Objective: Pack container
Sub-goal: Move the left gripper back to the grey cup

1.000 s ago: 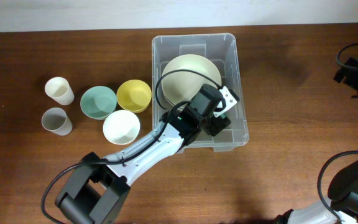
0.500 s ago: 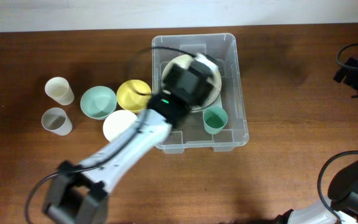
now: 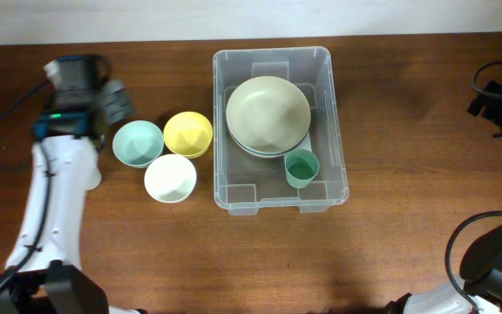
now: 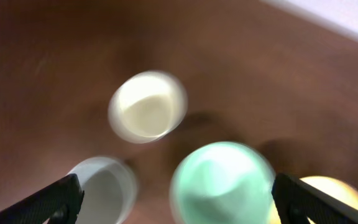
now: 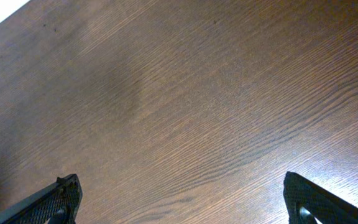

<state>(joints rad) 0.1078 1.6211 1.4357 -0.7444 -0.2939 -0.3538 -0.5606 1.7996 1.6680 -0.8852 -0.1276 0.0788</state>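
One large clear rectangular plastic container [image 3: 336,157] mid brown wooden surface [image 3: 390,253], holding stacked pale green plates [image 3: 267,113] and one small green cup [image 3: 301,167]. Left of it, three round bowls: mint bowl [image 3: 138,143], yellow bowl [image 3: 187,133], white bowl [image 3: 170,178]. Two more cups, cream cup [image 4: 146,107] and greyish cup [image 4: 104,190], below left tool [image 3: 110,100], spread wide, empty. Right tool [image 5: 182,199] equally wide, touching nothing.

Brown wooden worktop [image 3: 408,218] lying open to the right of the large clear rectangular plastic container [image 3: 338,131]; its left side crowding up.
A stack of pale round plates [image 3: 268,113] is filling the container's far half and a small green cup [image 3: 301,167] is standing near-right, leaving only the near-left floor free. A mint bowl [image 3: 138,142], a yellow bowl [image 3: 187,133] and a white bowl [image 3: 170,178] are clustering just beside its left wall; beyond them the left claw [image 4: 174,198], spread wide, is hanging over a cream cup [image 4: 148,106] and a greyish cup [image 4: 104,190].
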